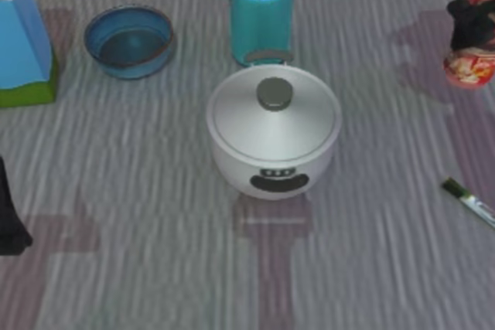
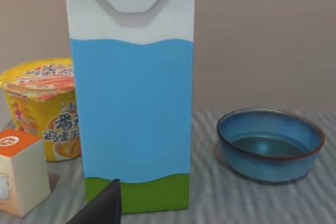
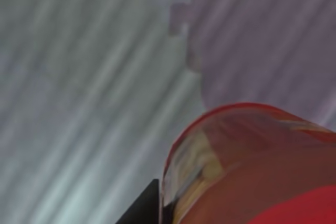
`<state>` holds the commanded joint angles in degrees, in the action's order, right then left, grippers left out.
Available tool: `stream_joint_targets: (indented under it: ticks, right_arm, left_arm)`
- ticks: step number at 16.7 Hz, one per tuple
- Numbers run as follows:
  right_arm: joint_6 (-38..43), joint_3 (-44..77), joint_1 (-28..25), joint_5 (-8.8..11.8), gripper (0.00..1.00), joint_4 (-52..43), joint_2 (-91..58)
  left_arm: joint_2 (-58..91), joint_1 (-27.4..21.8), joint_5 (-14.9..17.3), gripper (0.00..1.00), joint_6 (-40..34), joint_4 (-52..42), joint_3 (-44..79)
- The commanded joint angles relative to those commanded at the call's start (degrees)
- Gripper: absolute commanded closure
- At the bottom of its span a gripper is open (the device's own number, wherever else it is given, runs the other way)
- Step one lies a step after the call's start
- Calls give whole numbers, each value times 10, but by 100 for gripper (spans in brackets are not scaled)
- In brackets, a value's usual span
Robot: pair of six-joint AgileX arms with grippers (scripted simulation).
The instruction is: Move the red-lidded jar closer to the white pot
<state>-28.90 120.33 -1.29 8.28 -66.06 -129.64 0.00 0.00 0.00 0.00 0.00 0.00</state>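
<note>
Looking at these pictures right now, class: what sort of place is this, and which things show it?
Probably a kitchen-style tabletop, rendered. A white pot, a blue bowl and a noodle cup beside a carton sit on a striped cloth.

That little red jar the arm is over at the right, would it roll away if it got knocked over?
Probably. The red-lidded jar looks round-bodied, so on its side it would likely roll on the flat table. Its glossy surface, seen in the right wrist view, may be slippery. It seems small beside the white pot, so probably light.
</note>
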Motion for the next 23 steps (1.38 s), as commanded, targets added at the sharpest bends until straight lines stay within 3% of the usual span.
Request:
stream_joint_targets:
  ticks: [5,12,15,23]
  right_arm:
    - [0,-104,-4,0,100,-6,107]
    - [21,-117,-12,-6,100,3,113]
    - [95,-153,-40,-28,100,30,123]
    - [412,-300,-143,-116,100,140,175]
  left_arm:
    - [0,0,0,0,0,0,0]
    - [0,0,0,0,0,0,0]
    - [0,0,0,0,0,0,0]
    - [0,0,0,0,0,0,0]
